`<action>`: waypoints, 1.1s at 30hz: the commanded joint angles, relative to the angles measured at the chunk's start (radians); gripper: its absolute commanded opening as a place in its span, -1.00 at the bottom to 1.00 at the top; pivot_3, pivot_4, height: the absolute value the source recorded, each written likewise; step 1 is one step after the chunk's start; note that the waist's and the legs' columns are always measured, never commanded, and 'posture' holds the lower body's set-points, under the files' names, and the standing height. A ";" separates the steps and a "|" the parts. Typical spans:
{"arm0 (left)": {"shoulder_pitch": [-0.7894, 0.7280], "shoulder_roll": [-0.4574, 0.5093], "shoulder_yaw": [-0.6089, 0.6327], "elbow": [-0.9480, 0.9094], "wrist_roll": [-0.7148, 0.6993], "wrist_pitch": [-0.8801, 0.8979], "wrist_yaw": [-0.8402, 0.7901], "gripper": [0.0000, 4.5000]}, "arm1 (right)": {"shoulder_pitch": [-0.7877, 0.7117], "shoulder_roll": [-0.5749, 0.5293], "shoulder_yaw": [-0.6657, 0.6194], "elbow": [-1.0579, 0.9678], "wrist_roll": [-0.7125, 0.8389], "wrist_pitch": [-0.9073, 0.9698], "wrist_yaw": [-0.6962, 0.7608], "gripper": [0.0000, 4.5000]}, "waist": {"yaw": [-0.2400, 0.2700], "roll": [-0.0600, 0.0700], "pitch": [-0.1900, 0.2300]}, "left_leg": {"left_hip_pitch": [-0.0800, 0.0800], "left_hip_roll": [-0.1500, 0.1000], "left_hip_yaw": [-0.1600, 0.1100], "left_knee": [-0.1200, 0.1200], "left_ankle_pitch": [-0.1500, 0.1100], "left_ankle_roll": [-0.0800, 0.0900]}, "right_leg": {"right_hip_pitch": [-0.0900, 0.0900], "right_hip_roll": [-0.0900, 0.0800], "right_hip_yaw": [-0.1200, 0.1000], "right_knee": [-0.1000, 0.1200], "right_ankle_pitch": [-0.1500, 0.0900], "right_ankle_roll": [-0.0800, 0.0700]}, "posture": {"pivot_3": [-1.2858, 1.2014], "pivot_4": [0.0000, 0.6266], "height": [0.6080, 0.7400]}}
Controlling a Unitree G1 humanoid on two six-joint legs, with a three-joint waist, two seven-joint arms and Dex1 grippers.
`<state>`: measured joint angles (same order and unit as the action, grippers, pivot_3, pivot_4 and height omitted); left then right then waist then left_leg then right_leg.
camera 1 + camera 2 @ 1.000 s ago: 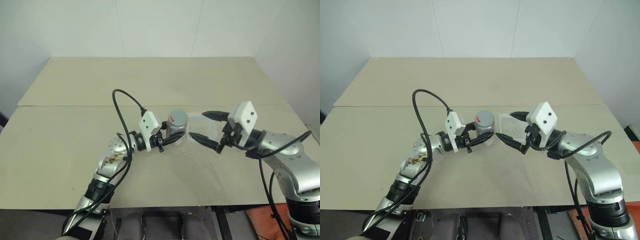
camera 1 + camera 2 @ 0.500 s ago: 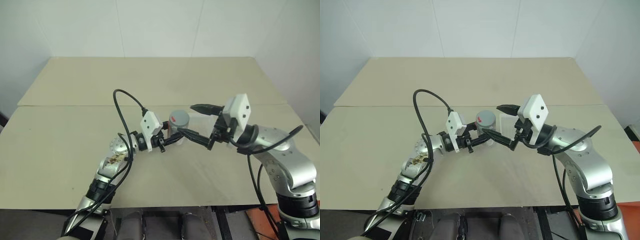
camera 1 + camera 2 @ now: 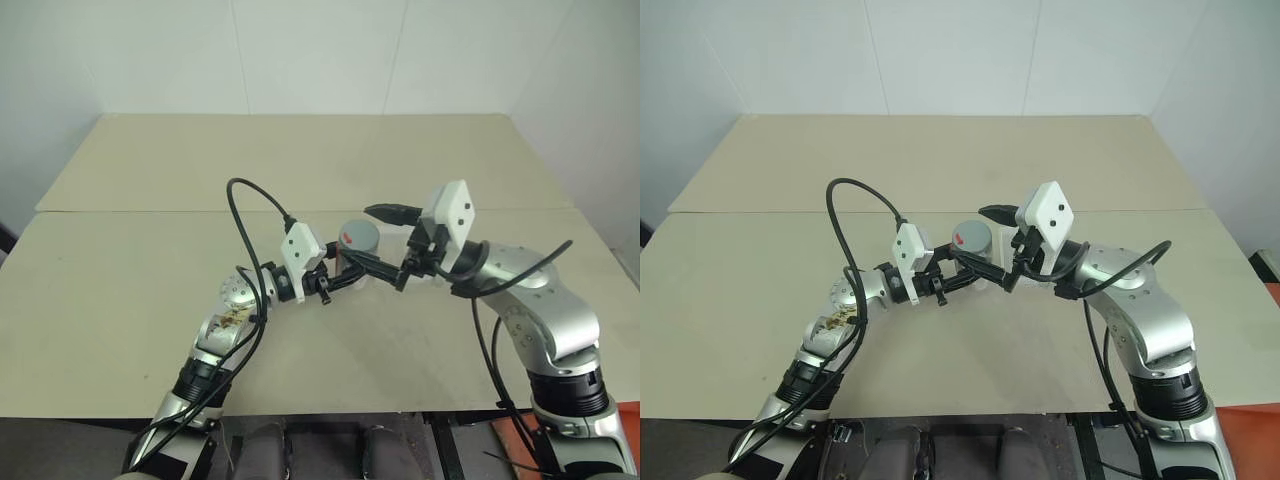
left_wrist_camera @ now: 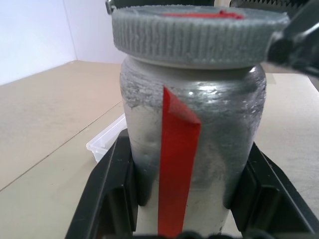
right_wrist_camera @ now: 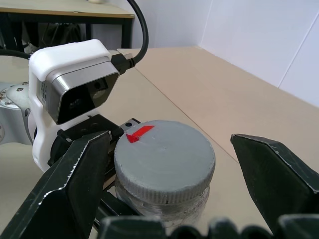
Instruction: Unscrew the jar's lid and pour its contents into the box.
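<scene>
The left gripper [image 4: 182,199] clamps the clear cylindrical jar [image 4: 192,149], upright above the beige table [image 3: 150,270]. The right gripper [image 5: 164,164] straddles its round grey lid [image 5: 164,159], fingers spread wide, gripping nothing. A shallow clear plastic box [image 4: 107,142] lies just to the right of the jar.

Bright, even light falls from above across the pale surface [image 3: 150,170], with no hard glare on it. Shadows are soft and faint, lying close under the arms near the surface's middle. The walls behind read white and slightly washed out. In the left wrist view the jar [image 4: 192,149] is sharp, with small bright glints on its shoulder, while the near black fingers [image 4: 107,199] are dark and soft-edged. In the right wrist view the lid [image 5: 164,159] is crisp; the near fingers [image 5: 279,179] blur.
</scene>
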<state>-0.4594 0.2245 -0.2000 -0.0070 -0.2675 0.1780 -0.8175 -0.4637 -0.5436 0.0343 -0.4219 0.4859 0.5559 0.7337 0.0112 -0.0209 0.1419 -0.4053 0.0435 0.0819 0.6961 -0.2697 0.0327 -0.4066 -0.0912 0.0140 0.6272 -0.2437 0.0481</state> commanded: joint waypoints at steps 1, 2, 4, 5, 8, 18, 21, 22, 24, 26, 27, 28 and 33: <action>-0.004 -0.003 -0.004 -0.024 0.003 -0.026 0.001 -0.13 | -0.017 0.002 -0.012 -0.021 0.016 -0.012 0.008 0.99 | 0.000 0.000 0.000 | 0.000 0.000 0.000 0.000 0.000 0.000 | 0.000 0.000 0.000 0.000 0.000 0.000 | 0.03 -0.52 1.00; -0.004 -0.004 -0.004 -0.024 0.003 -0.025 0.001 -0.13 | -0.014 0.002 -0.012 -0.022 0.017 -0.012 0.011 0.92 | 0.000 0.000 0.000 | 0.000 0.000 0.000 0.000 0.000 0.000 | 0.000 0.000 0.000 0.000 0.000 0.000 | 0.03 -0.52 1.00; -0.004 -0.005 -0.005 -0.025 0.003 -0.024 0.001 -0.13 | -0.011 0.002 -0.011 -0.023 0.017 -0.014 0.014 0.75 | 0.000 0.000 0.000 | 0.000 0.000 0.000 0.000 0.000 0.000 | 0.000 0.000 0.000 0.000 0.000 0.000 | 0.03 -0.52 1.00; -0.004 -0.005 -0.005 -0.026 0.002 -0.023 0.001 -0.13 | -0.009 0.003 -0.011 -0.025 0.015 -0.014 0.011 0.63 | 0.000 0.000 0.000 | 0.000 0.000 0.000 0.000 0.000 0.000 | 0.000 0.000 0.000 0.000 0.000 0.000 | 0.03 -0.52 1.00; -0.003 -0.005 -0.005 -0.027 0.001 -0.021 0.000 -0.13 | -0.008 0.004 -0.009 -0.028 0.011 -0.015 0.006 0.63 | 0.000 0.000 0.000 | 0.000 0.000 0.000 0.000 0.000 0.000 | 0.000 0.000 0.000 0.000 0.000 0.000 | 0.03 -0.52 1.00; 0.000 -0.003 -0.004 -0.027 0.001 -0.021 0.000 -0.13 | -0.003 0.011 -0.006 -0.023 0.009 -0.022 0.011 0.37 | 0.000 0.000 0.000 | 0.000 0.000 0.000 0.000 0.000 0.000 | 0.000 0.000 0.000 0.000 0.000 0.000 | 0.03 -0.52 1.00; -0.001 -0.001 -0.003 -0.028 0.000 -0.019 -0.001 -0.13 | -0.005 0.012 -0.005 -0.024 0.002 -0.024 0.008 0.37 | 0.000 0.000 0.000 | 0.000 0.000 0.000 0.000 0.000 0.000 | 0.000 0.000 0.000 0.000 0.000 0.000 | 0.03 -0.52 1.00; -0.001 0.000 -0.003 -0.028 0.000 -0.019 -0.002 -0.13 | -0.006 0.012 -0.005 -0.024 0.002 -0.024 0.008 0.37 | 0.000 0.000 0.000 | 0.000 0.000 0.000 0.000 0.000 0.000 | 0.000 0.000 0.000 0.000 0.000 0.000 | 0.03 -0.52 1.00; -0.002 0.000 -0.003 -0.027 -0.001 -0.018 -0.003 -0.13 | -0.008 0.011 -0.005 -0.025 0.000 -0.026 0.010 0.37 | 0.000 0.000 0.000 | 0.000 0.000 0.000 0.000 0.000 0.000 | 0.000 0.000 0.000 0.000 0.000 0.000 | 0.03 -0.52 1.00; 0.000 0.001 -0.004 -0.028 0.000 -0.018 -0.003 -0.13 | -0.009 0.012 -0.012 -0.031 0.007 -0.022 0.008 0.37 | 0.000 0.000 0.000 | 0.000 0.000 0.000 0.000 0.000 0.000 | 0.000 0.000 0.000 0.000 0.000 0.000 | 0.03 -0.52 1.00; 0.002 0.001 -0.006 -0.028 0.000 -0.018 -0.003 -0.13 | -0.010 0.012 -0.015 -0.035 0.010 -0.023 0.008 0.37 | 0.000 0.000 0.000 | 0.000 0.000 0.000 0.000 0.000 0.000 | 0.000 0.000 0.000 0.000 0.000 0.000 | 0.03 -0.52 1.00; 0.005 0.001 -0.007 -0.029 0.001 -0.019 -0.004 -0.13 | -0.013 0.011 -0.020 -0.040 0.013 -0.020 0.006 0.37 | 0.000 0.000 0.000 | 0.000 0.000 0.000 0.000 0.000 0.000 | 0.000 0.000 0.000 0.000 0.000 0.000 | 0.03 -0.52 1.00; 0.012 0.004 -0.013 -0.027 0.004 -0.022 -0.010 -0.13 | -0.029 0.007 -0.047 -0.061 0.050 -0.001 0.003 0.37 | 0.000 0.000 0.000 | 0.000 0.000 0.000 0.000 0.000 0.000 | 0.000 0.000 0.000 0.000 0.000 0.000 | 0.03 -0.52 1.00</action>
<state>-0.4567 0.2265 -0.2000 -0.0089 -0.2680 0.1742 -0.8190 -0.4601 -0.5320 0.0333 -0.4238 0.4974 0.5609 0.7430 0.0112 -0.0209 0.1419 -0.4053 0.0435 0.0818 0.6960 -0.2697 0.0326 -0.4066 -0.0913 0.0140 0.6271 -0.2437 0.0481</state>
